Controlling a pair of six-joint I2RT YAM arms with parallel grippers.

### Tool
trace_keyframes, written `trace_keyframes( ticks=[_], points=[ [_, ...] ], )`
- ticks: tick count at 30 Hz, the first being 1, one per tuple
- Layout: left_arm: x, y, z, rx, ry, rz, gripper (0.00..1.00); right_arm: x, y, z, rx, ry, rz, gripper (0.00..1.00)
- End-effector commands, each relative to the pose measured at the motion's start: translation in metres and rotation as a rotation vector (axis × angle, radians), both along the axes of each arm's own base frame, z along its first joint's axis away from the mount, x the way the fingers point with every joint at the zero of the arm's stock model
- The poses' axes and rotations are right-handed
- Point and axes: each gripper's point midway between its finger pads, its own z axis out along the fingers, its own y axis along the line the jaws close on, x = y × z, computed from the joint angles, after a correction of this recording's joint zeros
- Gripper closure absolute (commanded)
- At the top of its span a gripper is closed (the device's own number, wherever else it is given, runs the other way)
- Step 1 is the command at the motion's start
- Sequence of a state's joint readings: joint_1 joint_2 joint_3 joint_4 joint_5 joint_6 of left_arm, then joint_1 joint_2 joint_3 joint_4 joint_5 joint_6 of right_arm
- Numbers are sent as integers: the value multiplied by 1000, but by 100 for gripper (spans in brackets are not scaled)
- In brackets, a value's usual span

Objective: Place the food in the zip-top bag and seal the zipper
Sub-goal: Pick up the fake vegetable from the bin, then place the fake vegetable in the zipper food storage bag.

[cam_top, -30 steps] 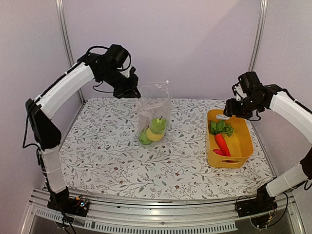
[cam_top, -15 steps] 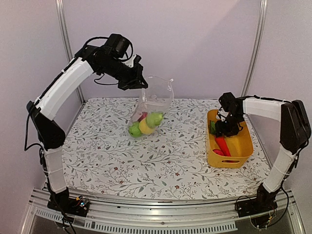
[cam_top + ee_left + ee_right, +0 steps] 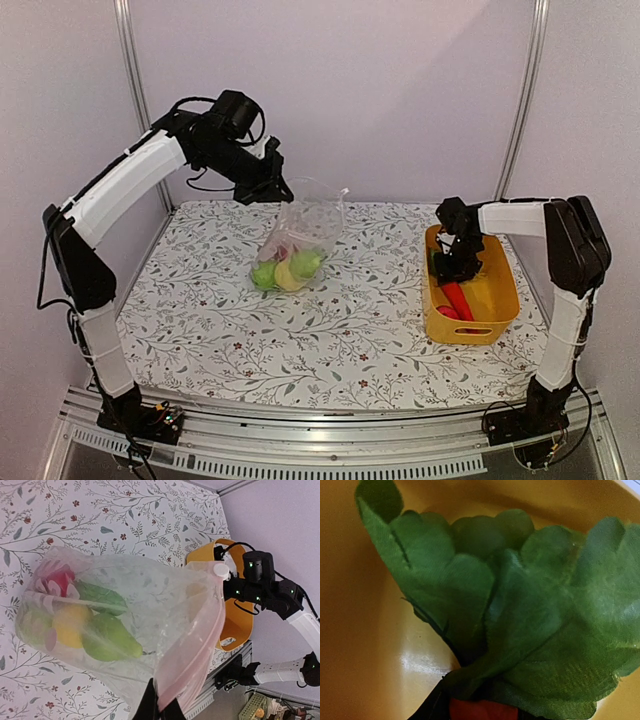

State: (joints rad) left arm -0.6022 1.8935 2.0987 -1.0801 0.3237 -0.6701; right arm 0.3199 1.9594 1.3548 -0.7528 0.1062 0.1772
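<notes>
Bag thin clear crinkly plastic with glossy creases, basket smooth glossy plastic, carrot leaves matt woven cloth, tabletop matt printed sheet, rail along near edge dull ribbed metal.

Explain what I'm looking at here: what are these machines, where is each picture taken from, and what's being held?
Two robot arms are bolted at the near edge of a flower-patterned table. The wide picture comes from a fixed camera above and behind them; the other two come from wrist cameras. The left gripper pinches the edge of a clear zip-top bag with green, yellow and red toy food inside. The right gripper is down in a yellow basket, right at the leafy top of a carrot; whether it grips is unclear.
</notes>
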Motion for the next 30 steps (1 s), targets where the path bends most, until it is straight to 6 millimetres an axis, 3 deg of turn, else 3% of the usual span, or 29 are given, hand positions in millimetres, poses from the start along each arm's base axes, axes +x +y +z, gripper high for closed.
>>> trace_keyframes(
  ticks=[1,4,7,11,15,18,22,25,30],
  points=[
    [-10,-8,30,-77,-40,-24,100,1,-6,-10,-15,5,-13,63],
    [-13,-14,38,-104,-38,-34,100,-1,-9,1,-21,-10,-20,70],
    [-17,-22,47,-133,-42,-47,100,3,-11,44,-5,-110,-32,73],
    [-23,-36,60,-200,-38,-64,100,3,-1,111,94,-241,-16,79],
    [-25,-49,67,-279,-26,-82,100,0,27,202,306,-436,63,85],
    [-20,-48,57,-279,-18,-66,100,-11,51,279,480,-617,136,88],
    [-11,-39,24,-230,35,-30,100,-30,74,359,700,-822,210,93],
    [-9,-38,13,-213,51,-26,100,-46,89,407,869,-957,244,95],
    [-6,-39,16,-218,46,-23,100,-72,127,453,1020,-1084,355,96]
  ],
)
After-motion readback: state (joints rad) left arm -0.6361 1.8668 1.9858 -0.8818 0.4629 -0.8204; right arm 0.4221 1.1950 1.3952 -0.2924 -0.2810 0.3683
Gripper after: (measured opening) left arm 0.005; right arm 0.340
